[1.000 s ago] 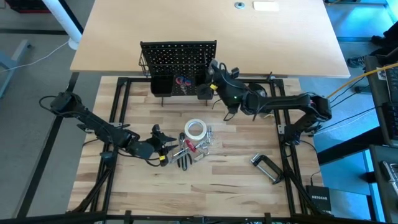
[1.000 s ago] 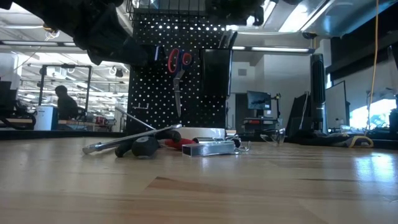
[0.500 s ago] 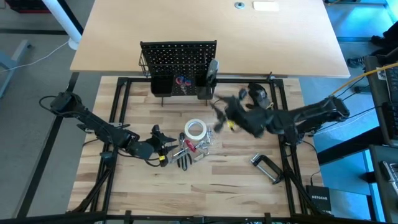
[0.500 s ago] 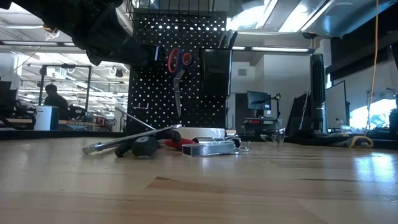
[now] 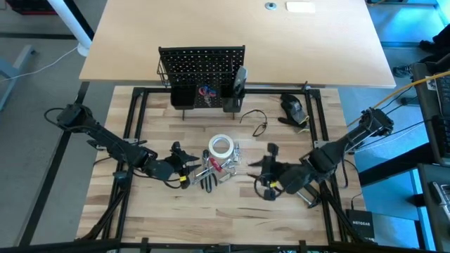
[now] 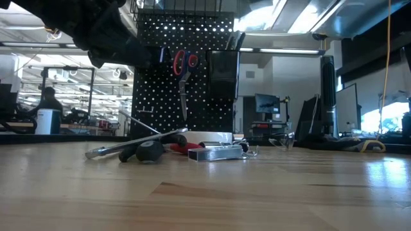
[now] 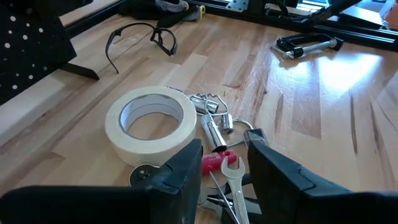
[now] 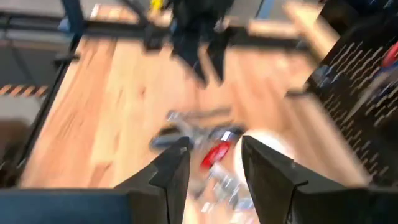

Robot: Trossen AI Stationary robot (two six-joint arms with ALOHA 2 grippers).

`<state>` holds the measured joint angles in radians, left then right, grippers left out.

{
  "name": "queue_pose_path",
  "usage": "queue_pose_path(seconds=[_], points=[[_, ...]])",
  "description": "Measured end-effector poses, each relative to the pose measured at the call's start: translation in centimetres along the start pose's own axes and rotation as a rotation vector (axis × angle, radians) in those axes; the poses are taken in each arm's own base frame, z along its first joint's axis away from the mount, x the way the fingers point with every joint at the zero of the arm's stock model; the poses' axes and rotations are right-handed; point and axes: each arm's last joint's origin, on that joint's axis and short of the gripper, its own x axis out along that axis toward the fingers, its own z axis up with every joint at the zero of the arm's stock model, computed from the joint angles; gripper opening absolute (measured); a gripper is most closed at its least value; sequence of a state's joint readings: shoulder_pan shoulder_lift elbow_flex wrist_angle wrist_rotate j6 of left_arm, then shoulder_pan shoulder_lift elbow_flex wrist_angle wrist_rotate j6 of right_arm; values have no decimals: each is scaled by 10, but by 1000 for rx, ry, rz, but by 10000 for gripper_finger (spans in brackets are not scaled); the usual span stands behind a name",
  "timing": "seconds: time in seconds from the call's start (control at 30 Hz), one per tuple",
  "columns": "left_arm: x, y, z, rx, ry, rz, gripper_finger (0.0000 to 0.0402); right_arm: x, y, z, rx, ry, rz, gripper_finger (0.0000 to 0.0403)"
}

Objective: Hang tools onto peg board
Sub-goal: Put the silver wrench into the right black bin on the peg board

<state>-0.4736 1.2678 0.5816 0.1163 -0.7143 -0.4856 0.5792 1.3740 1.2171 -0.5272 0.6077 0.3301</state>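
The peg board (image 5: 202,65) stands upright at the far side of the counter (image 5: 162,211), and the red-handled scissors (image 6: 184,70) already hang on it, blades down, with a black cup (image 6: 223,74) just beside them. The other tools lie in a heap near the middle of the counter: the white tape roll (image 7: 151,121) lies flat, with a red-handled tool (image 7: 215,162) and some small metal bits (image 7: 211,112) touching or just beside it. The silver C-clamp (image 5: 302,190) rests well apart from the heap, toward the right edge. A pair of safety glasses (image 7: 138,38) sits between the heap and the board.

The left claw (image 5: 184,166) is held well above the counter beside the heap, its fingers (image 7: 180,171) parted and empty, the red handle showing between them. The right claw (image 5: 268,170) sits on the other side of the heap, near the clamp, pointed at the tools; its fingers (image 8: 171,168) are apart with nothing in them.

A person (image 6: 47,102) sits far off in the room behind.
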Motion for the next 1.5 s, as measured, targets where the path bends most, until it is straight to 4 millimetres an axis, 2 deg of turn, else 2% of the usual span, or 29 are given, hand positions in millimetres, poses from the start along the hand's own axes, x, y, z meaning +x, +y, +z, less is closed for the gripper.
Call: queue_pose_path(seconds=[0.33,0.73,0.9,1.03,1.23,1.5], points=[[0,-1,0,-4,11,-19,120,29,13,-36,25,323,32,147],[4,-3,-6,5,40,-29,120,74,34,-70,-107,470,-50,147],[6,-3,-8,13,57,-37,120,101,38,-78,-153,478,-4,147],[6,-4,-8,11,71,-66,120,124,40,-77,-199,409,42,147],[6,-4,-10,19,91,-78,120,155,31,-74,-237,320,33,147],[5,1,-19,-23,180,-36,120,180,21,-87,-239,357,-4,147]])
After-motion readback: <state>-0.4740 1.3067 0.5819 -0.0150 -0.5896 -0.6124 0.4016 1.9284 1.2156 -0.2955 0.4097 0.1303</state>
